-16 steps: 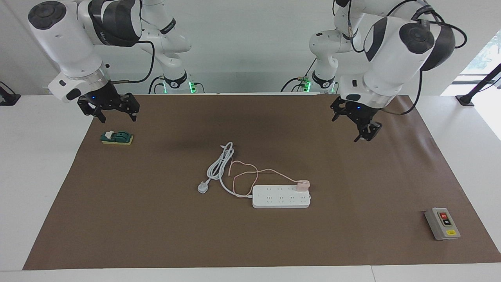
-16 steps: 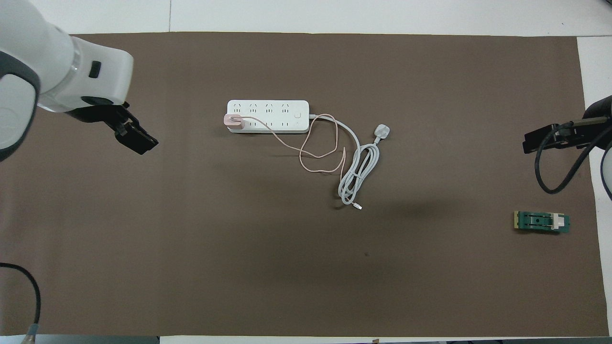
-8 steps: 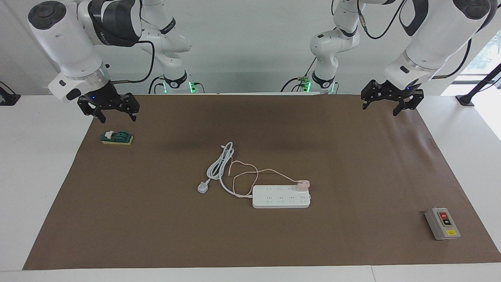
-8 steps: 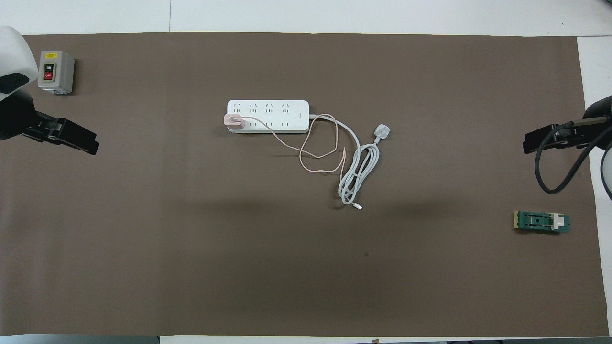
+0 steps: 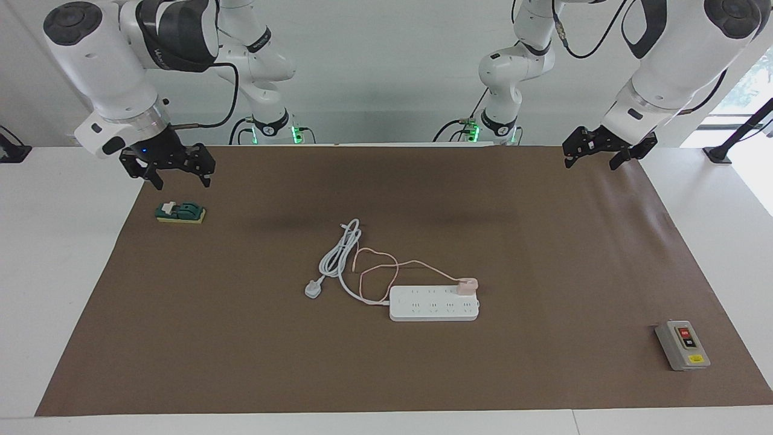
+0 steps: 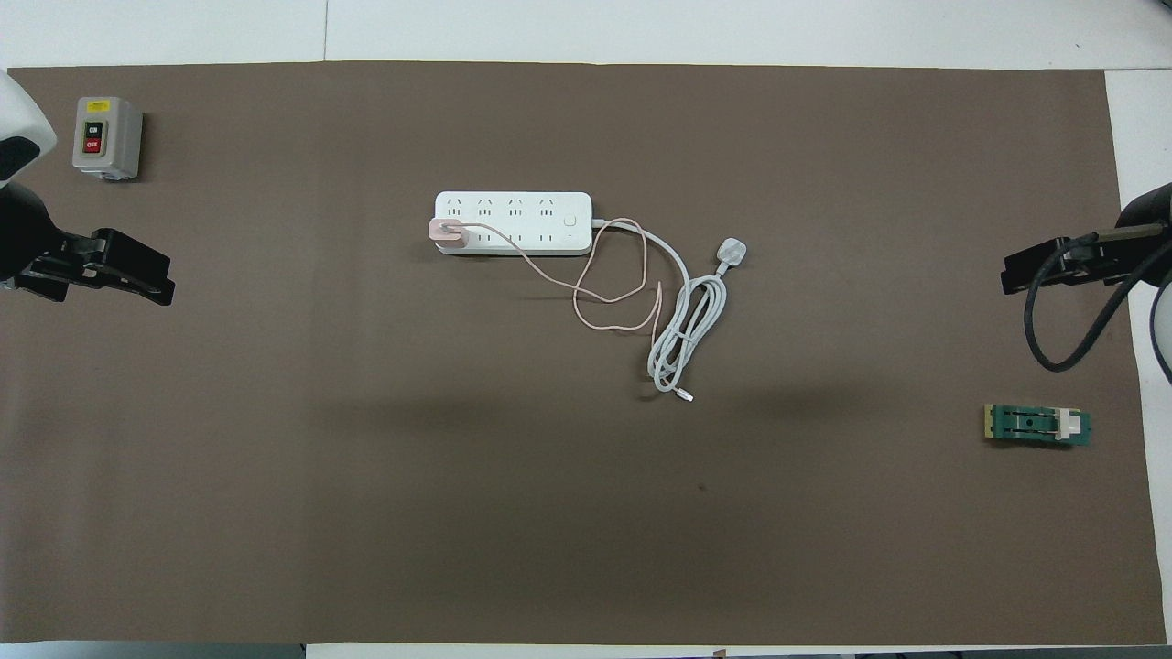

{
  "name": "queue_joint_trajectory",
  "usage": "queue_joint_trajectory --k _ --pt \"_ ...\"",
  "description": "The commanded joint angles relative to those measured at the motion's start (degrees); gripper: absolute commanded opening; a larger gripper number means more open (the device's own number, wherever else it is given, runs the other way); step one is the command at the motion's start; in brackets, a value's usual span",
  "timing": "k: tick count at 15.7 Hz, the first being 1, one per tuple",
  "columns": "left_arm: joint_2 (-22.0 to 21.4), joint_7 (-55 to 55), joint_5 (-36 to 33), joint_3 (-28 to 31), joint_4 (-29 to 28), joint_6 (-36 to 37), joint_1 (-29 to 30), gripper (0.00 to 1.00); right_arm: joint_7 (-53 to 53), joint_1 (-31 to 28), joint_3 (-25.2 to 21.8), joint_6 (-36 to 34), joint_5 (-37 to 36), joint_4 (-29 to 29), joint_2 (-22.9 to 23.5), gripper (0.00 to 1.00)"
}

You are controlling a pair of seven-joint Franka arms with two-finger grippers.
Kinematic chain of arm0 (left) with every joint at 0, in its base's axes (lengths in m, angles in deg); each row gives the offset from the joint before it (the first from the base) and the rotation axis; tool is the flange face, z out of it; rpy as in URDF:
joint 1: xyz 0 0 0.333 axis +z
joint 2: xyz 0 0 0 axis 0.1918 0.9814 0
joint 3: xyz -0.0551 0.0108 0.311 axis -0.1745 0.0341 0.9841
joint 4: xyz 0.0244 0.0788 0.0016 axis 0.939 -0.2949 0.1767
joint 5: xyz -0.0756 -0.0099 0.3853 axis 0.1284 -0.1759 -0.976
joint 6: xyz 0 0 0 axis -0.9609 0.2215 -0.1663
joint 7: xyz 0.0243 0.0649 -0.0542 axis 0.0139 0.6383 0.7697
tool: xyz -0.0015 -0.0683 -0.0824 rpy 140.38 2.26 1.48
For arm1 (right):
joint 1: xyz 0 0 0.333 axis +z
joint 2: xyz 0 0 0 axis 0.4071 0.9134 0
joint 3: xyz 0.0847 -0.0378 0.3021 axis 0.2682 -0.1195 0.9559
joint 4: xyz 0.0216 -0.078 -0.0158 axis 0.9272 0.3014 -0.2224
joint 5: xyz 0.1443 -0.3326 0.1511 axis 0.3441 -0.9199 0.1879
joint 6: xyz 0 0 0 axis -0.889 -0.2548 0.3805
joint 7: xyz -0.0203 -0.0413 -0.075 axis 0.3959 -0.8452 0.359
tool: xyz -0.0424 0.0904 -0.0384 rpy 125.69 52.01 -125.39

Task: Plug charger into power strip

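- We find the power strip (image 5: 434, 303) lying flat near the middle of the brown mat (image 5: 241, 350), its long side running along the table's length.
- We see the charger (image 5: 466, 285) seated in an outlet on the strip, in the row nearer to the robots, at the end toward the left arm's end of the table.
- We trace the thin pink cable (image 5: 377, 272) from the charger; it loops on the mat beside the strip, on the side nearer to the robots.
- We note the strip's thick white cord (image 5: 338, 257) bundled on the mat, ending in the rounded white plug (image 5: 313, 290), which lies loose toward the right arm's end.
- We find the left gripper (image 5: 607, 152) raised over the mat's edge at the left arm's end, fingers spread wide, holding nothing.
- We find the right gripper (image 5: 169, 171) raised over the mat's edge at the right arm's end, fingers spread wide, holding nothing.
- We see a green block (image 5: 180, 212) on the mat just below the right gripper.
- We see a grey switch box (image 5: 682, 345) with red and black buttons at the left arm's end, well apart from the strip and farther from the robots.
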Motion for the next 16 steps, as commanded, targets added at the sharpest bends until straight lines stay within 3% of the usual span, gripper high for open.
queue_joint_trajectory --k 1,7,11,16 --pt "-1.8 1.3 -1.3 -0.2 -1.7 0.0 0.6 1.00 0.1 -0.7 0.7 -0.6 -0.8 0.4 -0.8 1.00" --pt "-5.6 -0.4 -2.1 -0.2 -5.4 -0.1 0.8 1.00 0.1 -0.7 0.7 -0.6 -0.8 0.4 -0.8 1.00" --pt "-4.6 -0.4 -1.5 6.9 -4.2 0.6 -4.9 1.00 0.1 -0.7 0.7 -0.6 -0.8 0.4 -0.8 1.00" --pt "-3.4 -0.4 -1.8 7.9 -3.6 1.3 -6.6 1.00 0.1 -0.8 0.7 -0.6 -0.8 0.4 -0.8 1.00"
